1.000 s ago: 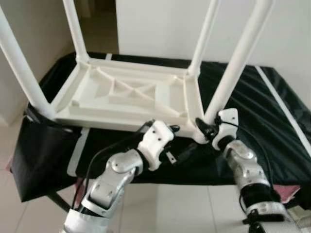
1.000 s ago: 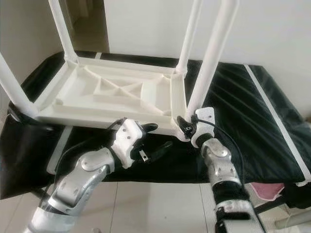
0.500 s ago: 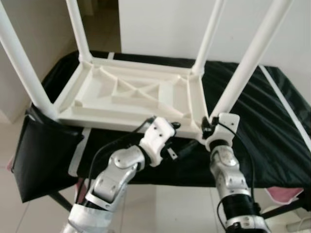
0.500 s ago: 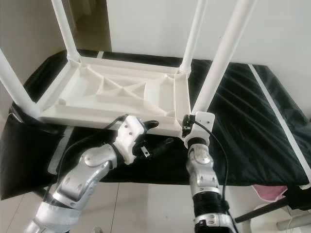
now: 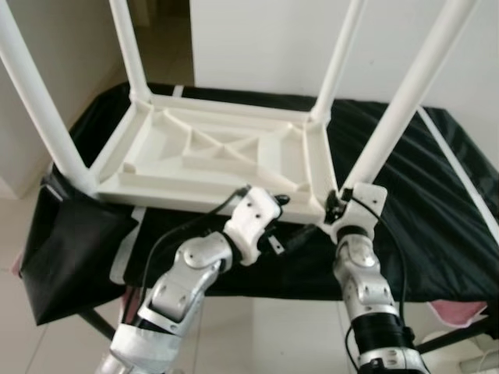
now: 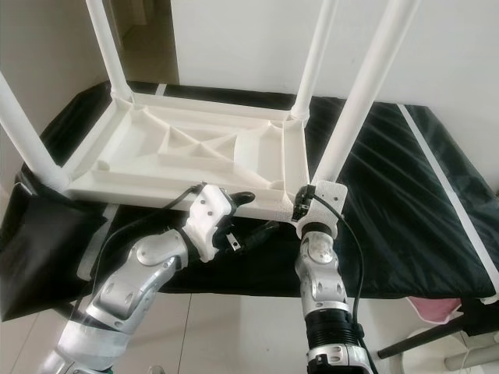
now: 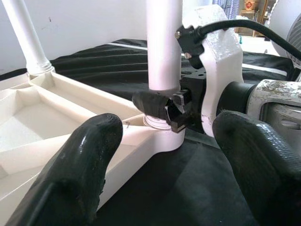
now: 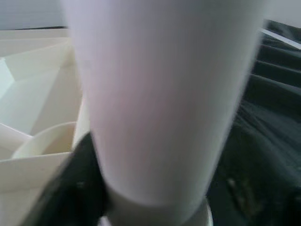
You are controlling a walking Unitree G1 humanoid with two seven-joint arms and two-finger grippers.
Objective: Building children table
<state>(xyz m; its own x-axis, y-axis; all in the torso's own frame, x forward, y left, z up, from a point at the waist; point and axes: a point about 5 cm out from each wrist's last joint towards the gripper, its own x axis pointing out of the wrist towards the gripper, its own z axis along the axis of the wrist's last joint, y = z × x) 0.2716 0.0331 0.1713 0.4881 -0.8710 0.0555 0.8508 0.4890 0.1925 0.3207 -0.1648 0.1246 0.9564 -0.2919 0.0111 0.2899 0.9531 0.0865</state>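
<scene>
A white plastic children's table [image 5: 210, 152] lies upside down on a black-covered surface, its four legs pointing up. My right gripper [image 5: 334, 204] is at the base of the near right leg [image 5: 398, 117], shut around it just above the corner socket. In the left wrist view one of its black fingers [image 7: 155, 104] wraps the leg [image 7: 163, 42]. The right wrist view has that leg [image 8: 160, 94] close up and blurred. My left gripper [image 5: 292, 220] hovers open at the table's near edge, just left of that corner, with nothing between its fingers.
The black cloth [image 5: 437, 195] covers the whole work surface and has white stripes on the right. A black bag [image 5: 66, 249] hangs off the near left corner. A white wall stands behind, and tiled floor lies below. Something pink [image 6: 437, 305] sits low at the right.
My right forearm has swung in from the right and now stands nearly upright under the leg base. The gripper stays at the leg. The left gripper has barely moved.
</scene>
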